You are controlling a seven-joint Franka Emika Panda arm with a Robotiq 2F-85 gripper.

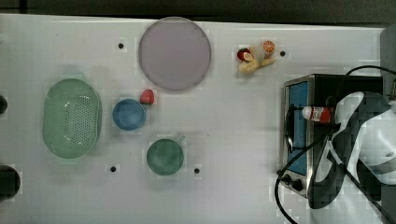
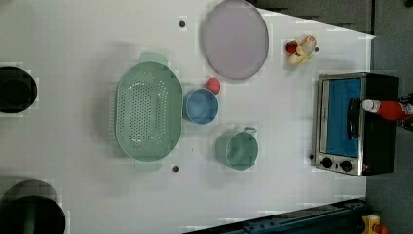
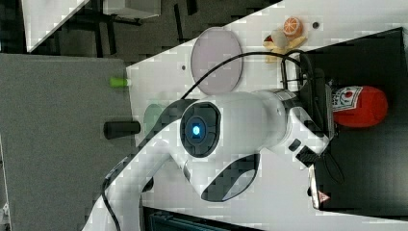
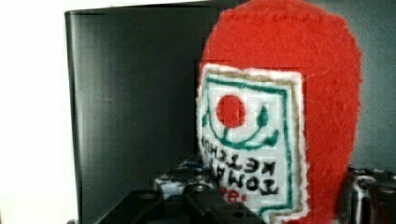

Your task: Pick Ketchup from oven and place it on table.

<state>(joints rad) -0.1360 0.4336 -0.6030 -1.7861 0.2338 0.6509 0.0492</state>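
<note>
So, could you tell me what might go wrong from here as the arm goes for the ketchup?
The Ketchup lies on its side on top of the oven, cap jutting past the front edge above the glass door, so a nudge could roll or tip it off. The gripper straddles the bottle low near its label end; an uneven pinch might let it swivel. The arm's cable loops out above the oven and could snag.
</note>
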